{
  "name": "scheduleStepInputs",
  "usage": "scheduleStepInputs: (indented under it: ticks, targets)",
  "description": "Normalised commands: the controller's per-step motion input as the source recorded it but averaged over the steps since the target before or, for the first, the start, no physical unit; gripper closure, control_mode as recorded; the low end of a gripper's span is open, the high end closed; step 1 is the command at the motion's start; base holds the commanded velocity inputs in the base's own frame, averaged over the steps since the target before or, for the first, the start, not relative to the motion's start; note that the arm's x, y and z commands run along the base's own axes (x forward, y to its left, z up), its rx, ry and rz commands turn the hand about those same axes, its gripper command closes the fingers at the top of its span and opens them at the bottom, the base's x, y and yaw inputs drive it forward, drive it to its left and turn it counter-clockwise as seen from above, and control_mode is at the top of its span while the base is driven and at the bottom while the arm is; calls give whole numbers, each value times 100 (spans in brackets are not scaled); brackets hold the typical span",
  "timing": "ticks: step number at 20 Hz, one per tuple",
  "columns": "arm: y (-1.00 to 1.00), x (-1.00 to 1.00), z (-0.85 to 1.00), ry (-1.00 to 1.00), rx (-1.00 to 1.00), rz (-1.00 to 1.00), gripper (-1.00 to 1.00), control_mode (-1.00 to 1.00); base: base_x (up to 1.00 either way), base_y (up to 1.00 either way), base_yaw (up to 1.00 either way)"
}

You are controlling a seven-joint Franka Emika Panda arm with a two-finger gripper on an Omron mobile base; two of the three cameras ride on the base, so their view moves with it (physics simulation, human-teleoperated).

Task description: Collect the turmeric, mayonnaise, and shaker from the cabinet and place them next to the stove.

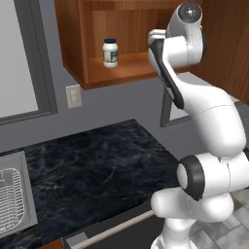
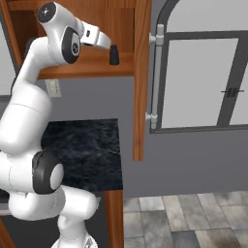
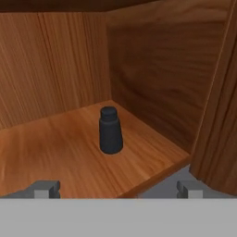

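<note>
The cabinet (image 1: 121,73) hangs open on the wall above the counter. On its shelf floor, towards the left, stands the mayonnaise (image 1: 110,52), a squat white jar with a dark blue lid. The shaker (image 3: 110,130), small and dark with a narrower cap, stands upright near the shelf's right back corner and shows again as the shaker (image 2: 114,54) in the right base view. My gripper (image 3: 118,190) is open at the shelf's front edge, pointed at the shaker, a short way from it, with nothing between its fingers. The turmeric and the stove are out of view.
The cabinet's open door (image 2: 140,77) hangs edge-on just right of the hand. Below lies a black marble counter (image 1: 97,165) with a steel sink (image 1: 12,194) at its left end. A wall outlet (image 1: 74,96) sits under the cabinet. A window is set in the wall at the right.
</note>
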Motion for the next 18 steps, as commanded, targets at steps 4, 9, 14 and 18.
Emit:
scheduleStepInputs:
  ticks: [4,9,14,18]
  targets:
    - [3,33,0,0,0,-3,-100,-100,0,0,0]
    - [2,29,-1,1,0,-2,-100,-100,0,0,0]
    - [0,22,-5,0,0,-1,-100,-100,0,0,0]
    - [0,17,-14,3,0,-1,-100,-100,0,0,0]
